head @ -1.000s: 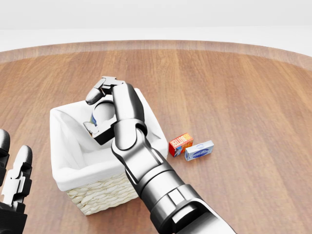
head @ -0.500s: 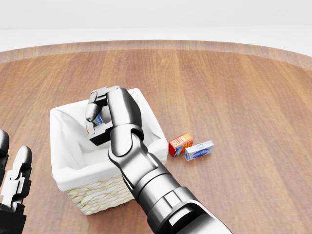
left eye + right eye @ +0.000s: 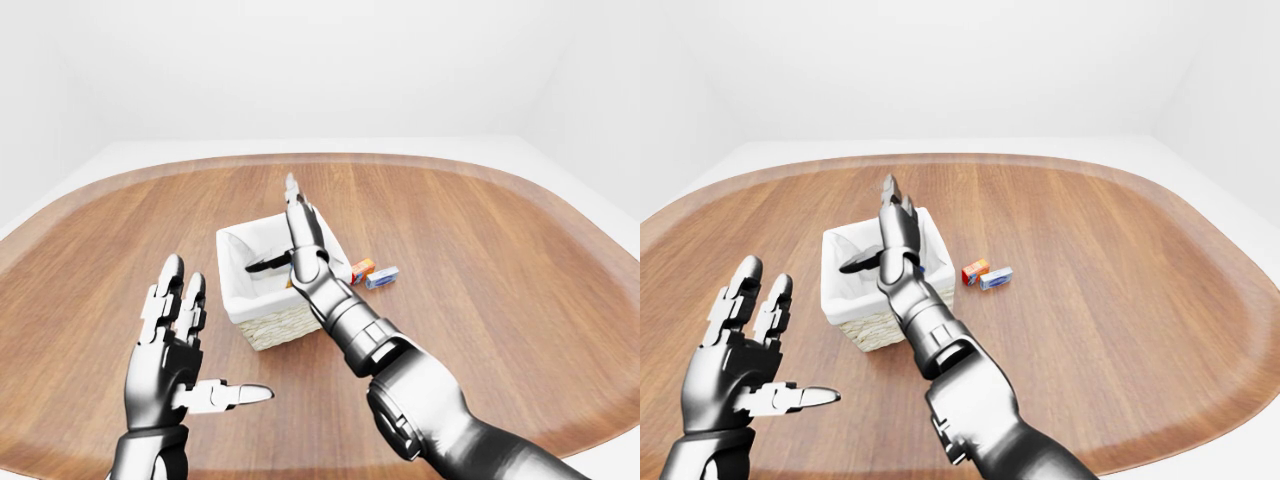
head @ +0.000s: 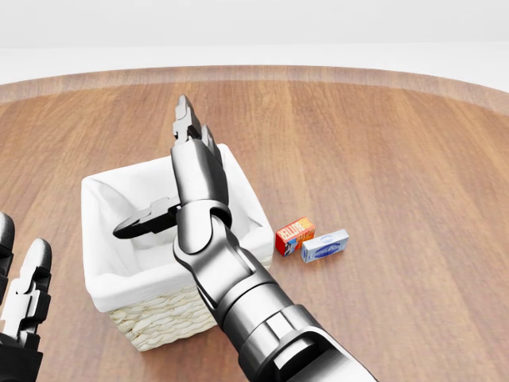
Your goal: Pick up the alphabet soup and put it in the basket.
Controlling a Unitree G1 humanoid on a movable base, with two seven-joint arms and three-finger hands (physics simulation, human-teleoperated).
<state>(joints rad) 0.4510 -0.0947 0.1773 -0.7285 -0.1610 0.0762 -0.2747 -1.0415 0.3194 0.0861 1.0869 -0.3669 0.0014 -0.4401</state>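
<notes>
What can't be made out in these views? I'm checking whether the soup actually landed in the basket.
- Alphabet soup: not clearly seen; the right hand and forearm cover the basket interior in the head view. Only small colored slivers show beside the arm in the eye views.
- Labels on the two small boxes: too small to read.
- Left hand: cut off by the head view's left edge.

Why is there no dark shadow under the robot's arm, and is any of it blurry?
Head view: the light is soft and even, so the right hand casts only a faint shade inside the white basket, and every edge looks sharp. Left-eye view: the table curves at its rim like a wide lens bends it; the left hand is crisp too.
</notes>
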